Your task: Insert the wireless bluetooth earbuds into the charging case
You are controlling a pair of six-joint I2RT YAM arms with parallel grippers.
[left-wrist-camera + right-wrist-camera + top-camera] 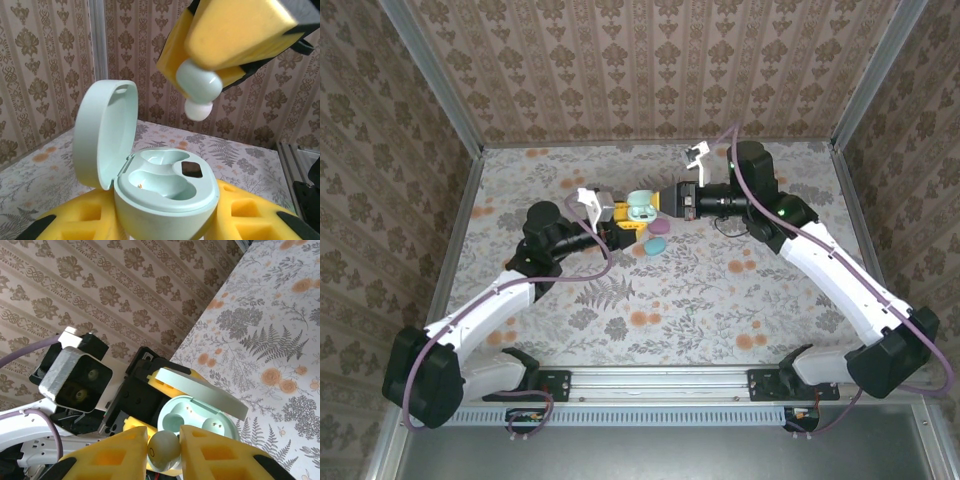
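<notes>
My left gripper is shut on the mint-green charging case, with its yellow fingers against both sides. The lid stands open and both sockets are empty. My right gripper is shut on a mint earbud, which it holds just above and to the right of the open case. In the left wrist view the earbud hangs from the right gripper's fingers, a little above the case and apart from it. In the top view the two grippers meet at mid-table around the case.
A pink pebble-shaped case and a blue one lie on the floral mat just in front of the grippers. Patterned walls close in the back and both sides. A metal rail runs along the near edge.
</notes>
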